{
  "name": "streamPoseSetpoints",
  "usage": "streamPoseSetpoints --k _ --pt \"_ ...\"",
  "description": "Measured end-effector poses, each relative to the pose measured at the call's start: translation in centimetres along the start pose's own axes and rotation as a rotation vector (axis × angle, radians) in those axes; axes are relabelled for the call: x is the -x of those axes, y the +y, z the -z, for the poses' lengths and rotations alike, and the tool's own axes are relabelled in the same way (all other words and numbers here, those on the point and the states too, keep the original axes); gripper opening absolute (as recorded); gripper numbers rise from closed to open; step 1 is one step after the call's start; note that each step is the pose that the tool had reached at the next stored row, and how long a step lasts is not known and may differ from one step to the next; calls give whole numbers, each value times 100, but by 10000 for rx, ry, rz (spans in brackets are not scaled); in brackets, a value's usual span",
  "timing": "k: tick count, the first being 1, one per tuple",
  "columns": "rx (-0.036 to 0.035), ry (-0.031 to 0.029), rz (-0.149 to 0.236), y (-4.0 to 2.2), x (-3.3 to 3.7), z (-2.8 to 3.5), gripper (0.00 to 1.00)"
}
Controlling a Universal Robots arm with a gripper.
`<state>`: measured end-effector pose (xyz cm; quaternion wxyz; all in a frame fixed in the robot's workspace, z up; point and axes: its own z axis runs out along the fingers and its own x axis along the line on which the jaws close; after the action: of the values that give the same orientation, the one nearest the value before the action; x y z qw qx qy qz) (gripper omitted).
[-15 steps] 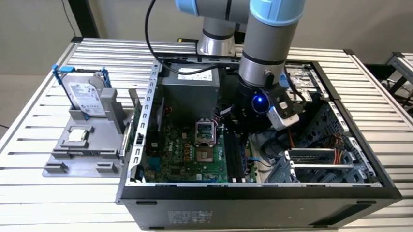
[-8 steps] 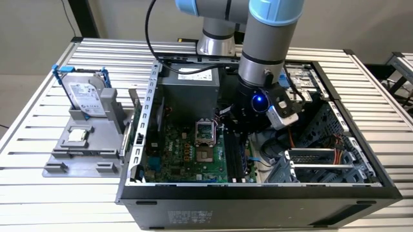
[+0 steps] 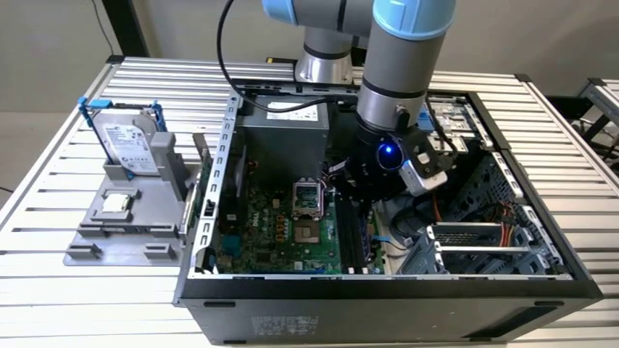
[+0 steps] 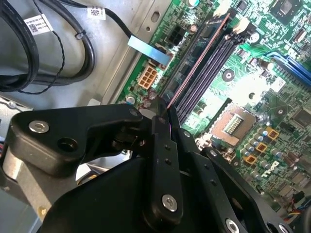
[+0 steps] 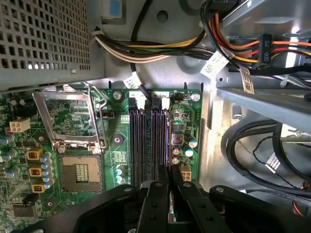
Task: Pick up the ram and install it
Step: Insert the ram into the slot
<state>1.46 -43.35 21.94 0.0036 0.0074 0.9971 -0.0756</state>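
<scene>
Exterior view, left to right: slatted metal counter (image 3: 58, 181). On its left, a grey plastic fixture tray (image 3: 126, 217) holds a silver hard drive (image 3: 126, 141) upright in a blue bracket, with a small square silver CPU chip (image 3: 117, 203) lying flat in a pocket nearer the front. Right of it, an open black PC case (image 3: 387, 301), sheet-metal walls, green motherboard (image 3: 271, 232) on the floor of it, open CPU socket (image 3: 307, 214) mid-board, drive cage at the right side.

End effector (image 3: 350, 190) is down inside the case over the DIMM slots (image 5: 148, 141), right of the socket. In both wrist views its black fingers (image 5: 154, 194) are pinched together on the ram (image 4: 190, 73), a thin dark stick seen edge-on, standing upright along the rightmost slot. Can't tell whether it is fully seated.
</scene>
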Motion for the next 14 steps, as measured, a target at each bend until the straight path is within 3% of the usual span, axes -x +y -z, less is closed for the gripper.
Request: streamPoseSetpoints --k 3,14 --pt "-1 -1 0 -1 -23 0 0" --pt "-3 0 -1 5 -5 -38 0"
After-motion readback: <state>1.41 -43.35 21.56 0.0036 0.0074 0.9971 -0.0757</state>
